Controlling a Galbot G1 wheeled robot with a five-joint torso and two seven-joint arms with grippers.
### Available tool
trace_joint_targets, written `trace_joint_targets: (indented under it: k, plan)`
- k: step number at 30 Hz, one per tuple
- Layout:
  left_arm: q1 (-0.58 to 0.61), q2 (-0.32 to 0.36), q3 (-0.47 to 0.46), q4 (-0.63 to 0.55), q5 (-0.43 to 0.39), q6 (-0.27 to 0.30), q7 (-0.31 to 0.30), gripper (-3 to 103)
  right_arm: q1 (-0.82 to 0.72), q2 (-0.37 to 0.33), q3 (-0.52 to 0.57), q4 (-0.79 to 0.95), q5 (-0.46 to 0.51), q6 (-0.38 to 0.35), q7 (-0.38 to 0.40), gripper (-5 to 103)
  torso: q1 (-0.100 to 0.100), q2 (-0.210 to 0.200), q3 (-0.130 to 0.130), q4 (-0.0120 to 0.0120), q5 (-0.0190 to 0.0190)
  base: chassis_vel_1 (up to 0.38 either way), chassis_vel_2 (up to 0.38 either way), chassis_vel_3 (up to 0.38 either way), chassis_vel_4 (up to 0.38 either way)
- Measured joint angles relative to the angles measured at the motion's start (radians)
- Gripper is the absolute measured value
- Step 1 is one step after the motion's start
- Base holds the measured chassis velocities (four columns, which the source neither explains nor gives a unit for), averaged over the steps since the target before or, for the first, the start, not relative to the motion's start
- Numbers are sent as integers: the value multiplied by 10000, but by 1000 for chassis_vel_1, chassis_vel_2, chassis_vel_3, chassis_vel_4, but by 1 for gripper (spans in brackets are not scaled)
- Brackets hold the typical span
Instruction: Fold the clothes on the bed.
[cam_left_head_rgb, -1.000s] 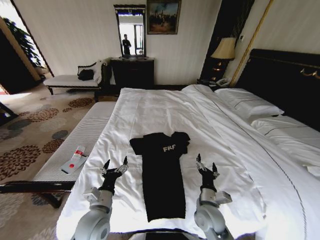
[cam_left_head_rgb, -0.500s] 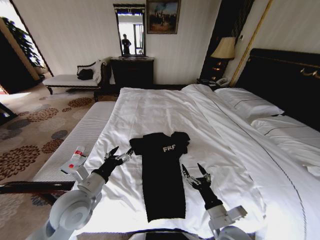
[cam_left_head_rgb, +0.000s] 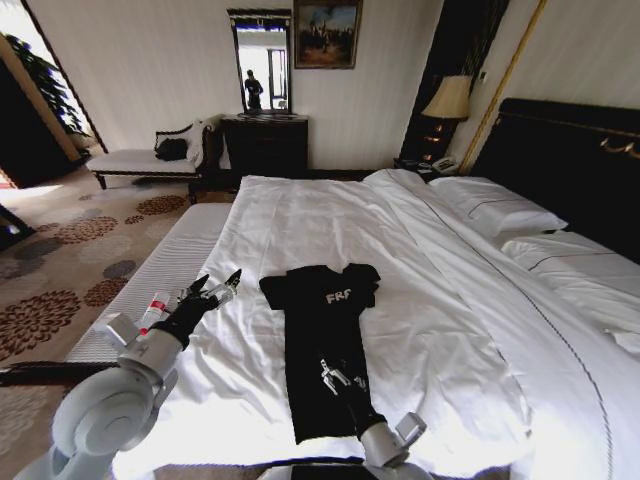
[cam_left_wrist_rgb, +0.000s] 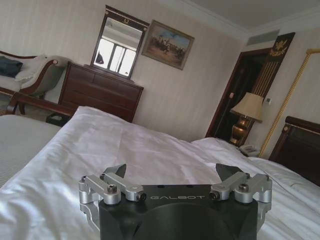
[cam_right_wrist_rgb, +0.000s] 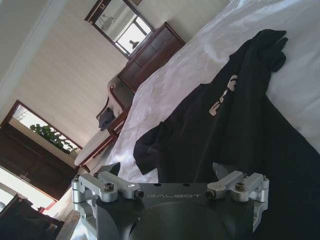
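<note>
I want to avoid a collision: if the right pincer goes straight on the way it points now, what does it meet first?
Most likely the T-shirt: the open right pincer hangs low over its lower part, pointing along it toward the sleeves. How far above the cloth it hangs is unclear.

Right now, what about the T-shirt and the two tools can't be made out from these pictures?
- T-shirt lettering: head view, cut short by a fold.
- T-shirt hem: head view, right tool and its arm cover part of it.
- Left tool: open over the bed; contact with the sheet cannot be told.
- Right tool contact: right wrist view, tool body blocks it.
</note>
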Motion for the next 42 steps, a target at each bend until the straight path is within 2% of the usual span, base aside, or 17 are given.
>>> trace_joint_targets:
  k: [1, 6, 11, 16, 21, 24, 37, 42]
  plan:
    - [0, 0, 0, 0, 0, 0, 0, 100, 0, 0, 0, 0, 0, 0, 0, 100, 0, 0, 0, 0, 0, 0, 0, 0, 0]
    - [61, 100, -202, 82, 86, 122, -120, 100, 1464, -393, -838, 299, 2140, -254, 1343, 100, 1, 0, 1, 0, -1, 0, 0, 0, 0]
    - [-8, 195, -316, 238, 80, 185, -179, 100, 1569, -780, -1233, 446, 2591, -393, 1814, 100, 0, 0, 0, -5, -2, 0, 0, 0, 0]
    - [-77, 131, -257, 274, 93, 271, -245, 100, 1502, -835, -1520, 492, 2697, -691, 2074, 100, 0, 1, 0, -5, -2, 0, 0, 0, 0]
    - [-114, 125, -241, 228, 106, 330, -300, 100, 1650, -812, -1839, 61, 2357, -754, 2225, 100, 0, 0, 0, -1, -2, 0, 0, 0, 0]
    - [-127, 157, -277, 179, 105, 358, -317, 100, 1669, -851, -1961, 44, 2338, -918, 2566, 100, 0, 0, -1, -2, -1, 0, 0, 0, 0]
    - [-49, 145, -306, 91, 247, 355, -325, 100, 1039, -1210, -1309, 511, 2315, -1179, 3475, 100, 0, 0, 0, -3, -1, 0, 0, 0, 0]
    - [149, 132, -485, 46, 283, 330, -326, 100, 1032, -988, -1490, 393, 2335, -1265, 3523, 100, -1, 1, -1, -3, -1, 0, 0, 0, 0]
